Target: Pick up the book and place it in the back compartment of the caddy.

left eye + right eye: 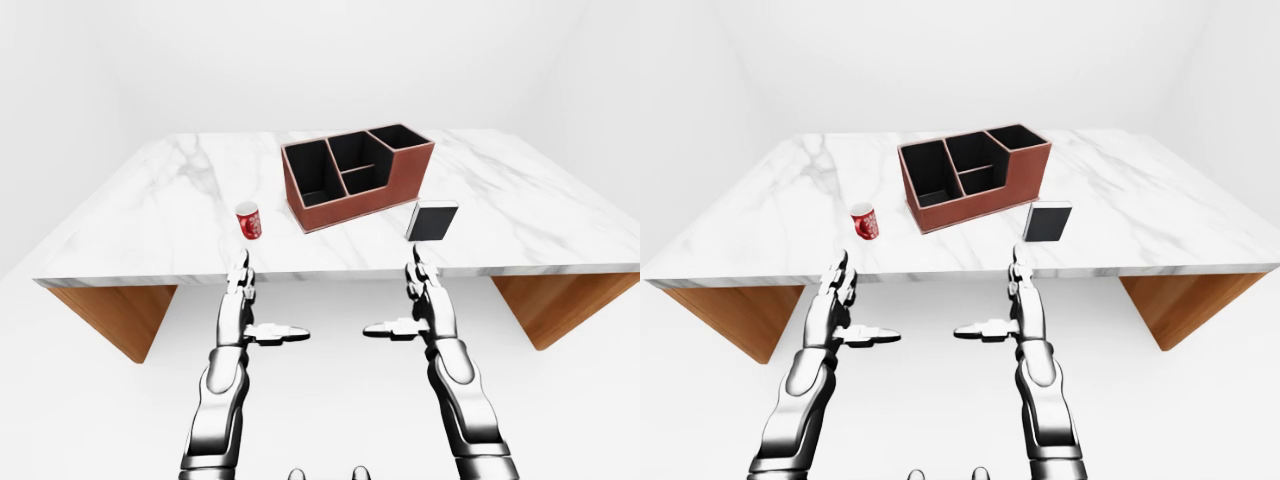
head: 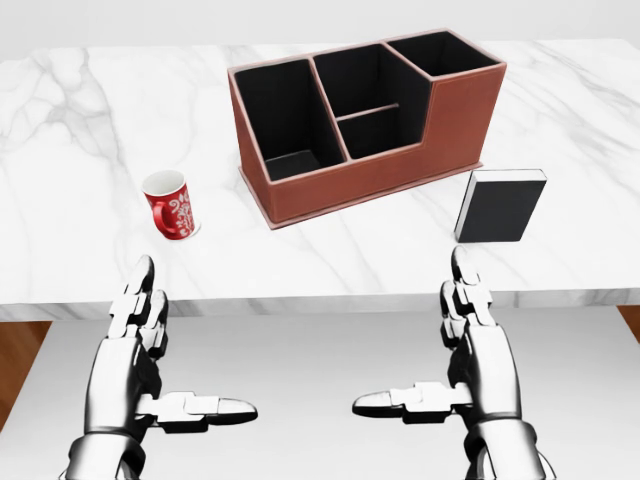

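A black book [image 2: 499,205] with white page edges stands upright on the marble table [image 2: 70,250], just right of the caddy. The brown caddy [image 2: 365,120] has several black-lined compartments and sits angled in the middle of the table. My right hand [image 2: 440,350] hovers open below the table's near edge, under the book. Left of it, my left hand [image 2: 170,350] is open too, below the red mug. Neither hand touches anything.
A red mug [image 2: 172,204] with a white pattern stands left of the caddy. The table rests on wooden supports [image 1: 115,315] at both ends. White floor and walls surround it.
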Motion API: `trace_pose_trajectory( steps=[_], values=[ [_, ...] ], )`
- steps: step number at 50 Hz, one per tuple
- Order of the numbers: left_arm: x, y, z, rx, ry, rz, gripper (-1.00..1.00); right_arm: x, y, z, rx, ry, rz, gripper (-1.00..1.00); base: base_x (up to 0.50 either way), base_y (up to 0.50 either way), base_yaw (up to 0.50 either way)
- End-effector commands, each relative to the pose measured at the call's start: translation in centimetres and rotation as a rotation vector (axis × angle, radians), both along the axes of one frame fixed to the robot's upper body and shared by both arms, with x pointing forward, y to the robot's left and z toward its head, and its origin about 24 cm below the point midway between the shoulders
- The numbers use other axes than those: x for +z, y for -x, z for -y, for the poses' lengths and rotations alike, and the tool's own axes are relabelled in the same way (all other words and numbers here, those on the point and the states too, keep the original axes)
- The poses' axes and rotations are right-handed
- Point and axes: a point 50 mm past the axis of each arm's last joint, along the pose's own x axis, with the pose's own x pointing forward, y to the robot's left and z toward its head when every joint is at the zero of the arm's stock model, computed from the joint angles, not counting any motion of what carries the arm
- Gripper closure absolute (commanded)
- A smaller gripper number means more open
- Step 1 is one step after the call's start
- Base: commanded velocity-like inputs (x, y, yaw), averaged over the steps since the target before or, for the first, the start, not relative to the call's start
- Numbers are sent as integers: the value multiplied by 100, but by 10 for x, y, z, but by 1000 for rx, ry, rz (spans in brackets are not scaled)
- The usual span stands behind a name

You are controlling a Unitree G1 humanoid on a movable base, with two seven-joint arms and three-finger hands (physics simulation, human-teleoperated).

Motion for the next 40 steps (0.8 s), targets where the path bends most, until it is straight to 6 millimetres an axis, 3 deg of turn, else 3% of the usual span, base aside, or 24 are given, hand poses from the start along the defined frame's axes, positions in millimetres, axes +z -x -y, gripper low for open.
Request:
trace_pose_trajectory(
  steps=[1,3,10,15,18,23,27,40],
  values=[
    [11,5,-5,-3,-11,8,-100,17,3,7,4,-20,39,-100,0,0,0],
    [12,4,-5,-4,-11,13,-100,22,3,7,6,-20,59,-100,0,0,0],
    [43,11,-6,-5,-27,146,-100,48,7,6,17,-20,171,-100,0,0,0],
    [87,24,-7,-15,-35,338,-100,78,15,5,26,-24,302,-100,0,0,0],
    [98,27,-7,-16,-39,386,-100,85,18,6,26,-26,337,-100,0,0,0],
    [133,42,-9,-21,-52,556,-100,105,26,4,34,-27,430,-100,0,0,0],
    [147,49,-11,-21,-63,624,-100,111,28,5,34,-26,456,-100,0,0,0],
    [164,55,-17,-5,-92,710,-100,134,35,10,22,-29,568,-100,0,0,0]
  ],
)
